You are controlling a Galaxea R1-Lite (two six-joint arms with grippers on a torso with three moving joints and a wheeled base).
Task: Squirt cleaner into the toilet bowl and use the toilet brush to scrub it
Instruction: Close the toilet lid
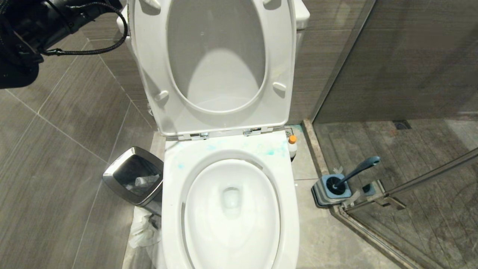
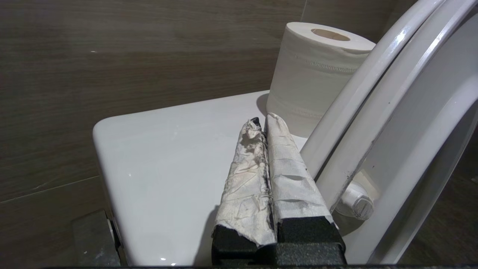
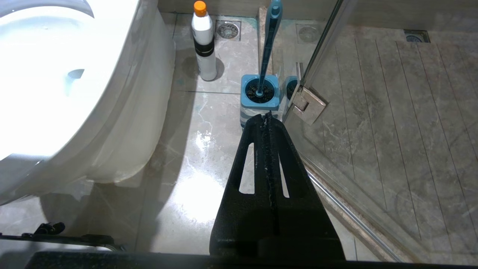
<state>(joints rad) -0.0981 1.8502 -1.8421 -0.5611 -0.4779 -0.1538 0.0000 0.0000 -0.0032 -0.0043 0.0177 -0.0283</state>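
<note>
- Toilet bowl (image 1: 175, 209): nearest the camera, seat (image 1: 149, 74) and lid raised against the tank (image 2: 157, 157); clear water in the basin, teal-blue smears on the rim's rear edge.
- Waste bin (image 1: 112, 175): steel-rimmed, just left of the bowl, with crumpled paper inside.
- Holder (image 1: 321, 194): square, grey-blue, on the floor to the bowl's right beside the glass shower door; the toilet brush (image 1: 358, 170) stands in it, handle tilted.
- Cleaner (image 3: 203, 41): upright on the floor behind the holder, near the bowl's rear right corner.
- Right gripper (image 3: 266, 118): fingers pressed together, empty, pointing at the holder.
- Left gripper (image 2: 263, 127): tape-wrapped fingers closed, empty, over the tank beside the raised lid; toilet-paper roll (image 2: 310, 71) beyond.
- Room: grey tile floor (image 1: 56, 149) and walls.
</note>
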